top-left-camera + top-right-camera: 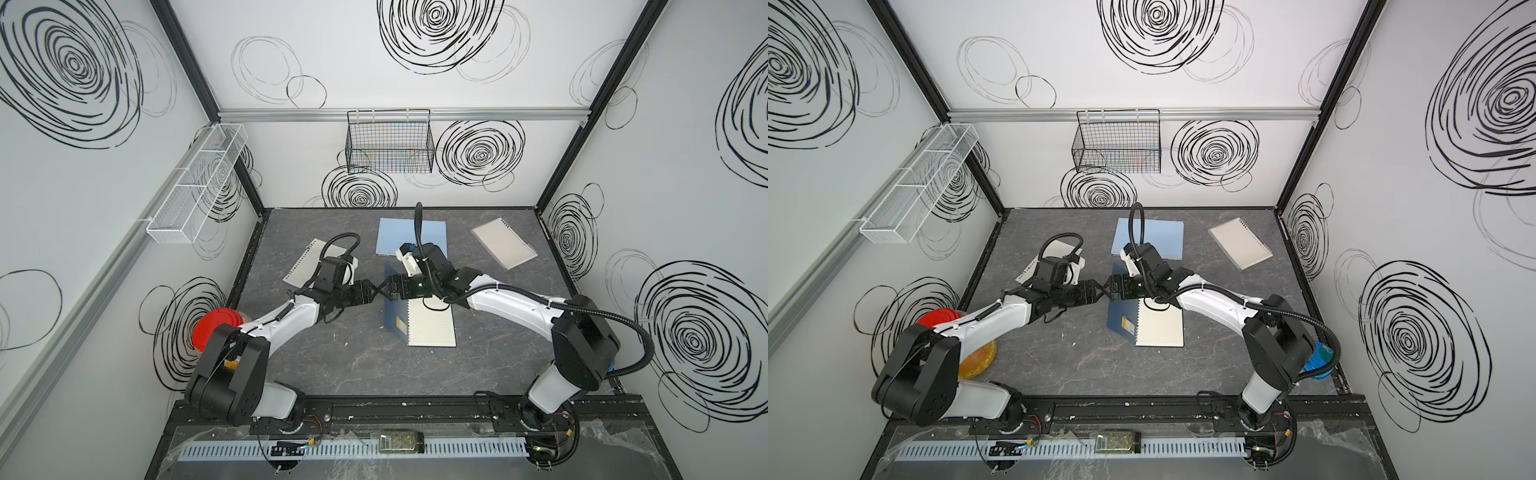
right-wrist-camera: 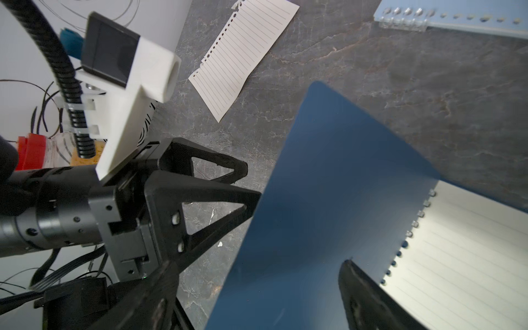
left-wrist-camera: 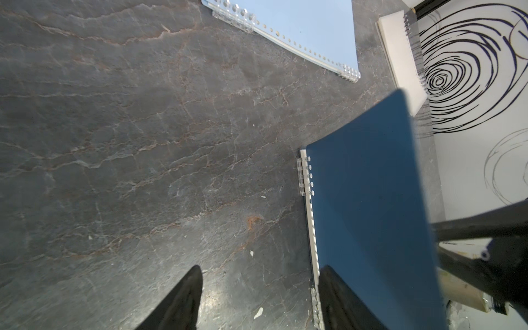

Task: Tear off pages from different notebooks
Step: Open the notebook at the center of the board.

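I count three notebooks on the bench: the light-blue notebook at the back, the clear-covered notebook off to the right, and the navy notebook in the middle, lying open with its cover raised. One loose page lies by the left arm. The left claw is parted, with one fingertip at the cover's edge. The right claw is spread wide astride the cover, not pinching it.

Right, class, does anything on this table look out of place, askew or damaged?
Yes. The navy notebook has its cover lifted and bowed, not lying flat. A loose lined page lies on its own with one ragged, torn hole edge, and small white scraps dot the table.
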Available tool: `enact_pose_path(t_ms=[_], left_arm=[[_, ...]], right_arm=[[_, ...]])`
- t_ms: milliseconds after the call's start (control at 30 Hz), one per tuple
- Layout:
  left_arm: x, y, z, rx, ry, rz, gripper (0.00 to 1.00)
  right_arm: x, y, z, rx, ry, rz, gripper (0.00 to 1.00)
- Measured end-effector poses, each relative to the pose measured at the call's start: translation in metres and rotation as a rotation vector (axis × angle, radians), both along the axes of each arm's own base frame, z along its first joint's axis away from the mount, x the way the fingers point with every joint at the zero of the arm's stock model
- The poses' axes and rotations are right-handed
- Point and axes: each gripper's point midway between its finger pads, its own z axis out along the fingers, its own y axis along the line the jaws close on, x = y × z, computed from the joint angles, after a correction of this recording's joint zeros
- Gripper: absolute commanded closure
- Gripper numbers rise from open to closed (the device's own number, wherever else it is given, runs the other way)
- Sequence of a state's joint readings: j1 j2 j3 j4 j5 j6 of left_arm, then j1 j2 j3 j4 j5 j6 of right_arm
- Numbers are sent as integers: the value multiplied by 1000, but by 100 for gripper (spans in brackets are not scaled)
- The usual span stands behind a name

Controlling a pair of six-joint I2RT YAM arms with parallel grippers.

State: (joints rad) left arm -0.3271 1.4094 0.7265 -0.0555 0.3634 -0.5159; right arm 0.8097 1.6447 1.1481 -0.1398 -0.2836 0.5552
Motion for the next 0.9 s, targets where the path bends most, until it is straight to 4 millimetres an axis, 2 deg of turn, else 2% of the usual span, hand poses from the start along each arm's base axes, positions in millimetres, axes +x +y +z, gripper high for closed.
enact_pose_path(t_ms=[300, 467, 667, 767, 900], left_arm=[[4, 4, 36, -10, -114, 20, 31], [7, 12, 53, 6, -177, 57, 29], [6, 18, 81, 0, -265, 84, 27], [5, 18, 84, -1, -278, 81, 26], [0, 13, 78, 6, -267, 61, 22]], right_arm=[[9, -15, 7, -25, -65, -76, 0], [8, -18, 2, -38, -59, -81, 3], [4, -20, -16, -76, -14, -76, 9], [3, -21, -31, -106, 17, -79, 10], [3, -27, -45, -138, 56, -97, 11]])
